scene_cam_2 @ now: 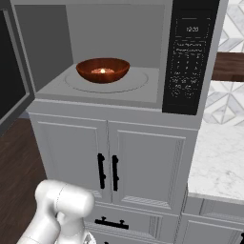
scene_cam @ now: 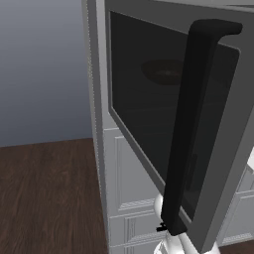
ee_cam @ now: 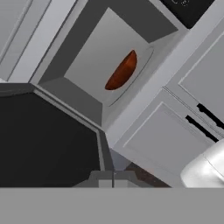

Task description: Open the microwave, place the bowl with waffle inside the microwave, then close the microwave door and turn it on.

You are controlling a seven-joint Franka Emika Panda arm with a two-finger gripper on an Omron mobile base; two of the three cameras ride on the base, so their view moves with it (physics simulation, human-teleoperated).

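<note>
left base view, far left: dark wood floor (scene_cam: pixel 44 198) and bare grey wall. right of that, the microwave door (scene_cam: pixel 149 114) stands swung open toward the camera, black bar handle (scene_cam: pixel 191 129) running down its face; the bowl (scene_cam: pixel 166 70) shows dimly through the dark glass.

right base view, left to right: edge of the open door at the frame's left, then the microwave (scene_cam_2: pixel 188 57) cavity with the bowl sitting on the round turntable plate (scene_cam_2: pixel 138 86), something pale in the bowl, likely the waffle. keypad panel at right, marble counter (scene_cam_2: pixel 221 157) beyond. white cabinet doors (scene_cam_2: pixel 109 162) below.

hand view: gripper (ee_cam: pixel 113 178) low, just in front of the door's edge, fingertips pressed together, holding nothing.

status, judged: door opened, bowl placed inside. remaining: push door closed, then press the start control on the keypad.
</note>
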